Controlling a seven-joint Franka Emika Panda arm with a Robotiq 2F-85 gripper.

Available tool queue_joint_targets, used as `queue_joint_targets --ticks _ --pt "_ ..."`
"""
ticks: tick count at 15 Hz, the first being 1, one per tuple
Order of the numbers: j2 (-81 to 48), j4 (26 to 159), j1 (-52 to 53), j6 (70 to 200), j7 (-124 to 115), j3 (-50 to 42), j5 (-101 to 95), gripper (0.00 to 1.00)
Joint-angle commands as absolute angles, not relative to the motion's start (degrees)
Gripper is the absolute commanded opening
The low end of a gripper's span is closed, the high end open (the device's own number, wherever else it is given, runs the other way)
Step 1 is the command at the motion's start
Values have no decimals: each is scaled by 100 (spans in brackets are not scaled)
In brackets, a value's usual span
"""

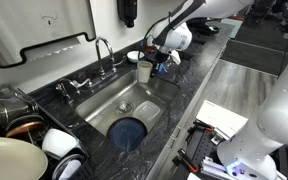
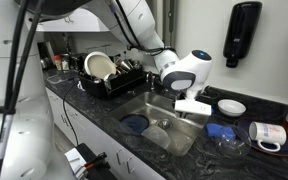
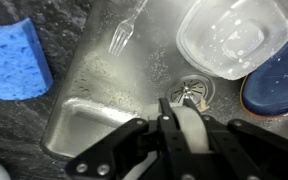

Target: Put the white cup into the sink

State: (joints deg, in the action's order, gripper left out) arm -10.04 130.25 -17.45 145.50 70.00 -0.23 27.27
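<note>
My gripper point(image 3: 183, 106) is shut on the white cup point(image 3: 191, 130), a small off-white cylinder held between the black fingers. In the wrist view the cup hangs over the steel sink point(image 3: 94, 95), close to its round drain point(image 3: 192, 92). In an exterior view the cup point(image 1: 144, 71) hangs at the gripper point(image 1: 157, 63) above the far end of the sink point(image 1: 104, 108), next to the faucet point(image 1: 102, 50). In an exterior view the gripper point(image 2: 191, 103) hangs over the sink point(image 2: 169, 140) and I cannot make out the cup.
In the basin lie a clear plastic container point(image 3: 229, 38), a blue bowl point(image 3: 279, 80) and a clear plastic fork point(image 3: 124, 35). A blue sponge point(image 3: 14, 55) lies on the black stone counter. A dish rack point(image 2: 109, 75) with plates stands beside the sink; a white bowl point(image 2: 231, 106) and a mug point(image 2: 269, 135) stand on the other side.
</note>
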Motion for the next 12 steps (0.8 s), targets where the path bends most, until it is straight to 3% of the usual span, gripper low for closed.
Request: queue_joint_targets --ticks 1,8,12 --pt "-787 13543 -1514 15179 7566 45 3159 4" --pt "-1546 13693 -1371 17347 8407 836 4885 4" --pt "-2306 13429 -1292 18218 8346 1065 4947 4"
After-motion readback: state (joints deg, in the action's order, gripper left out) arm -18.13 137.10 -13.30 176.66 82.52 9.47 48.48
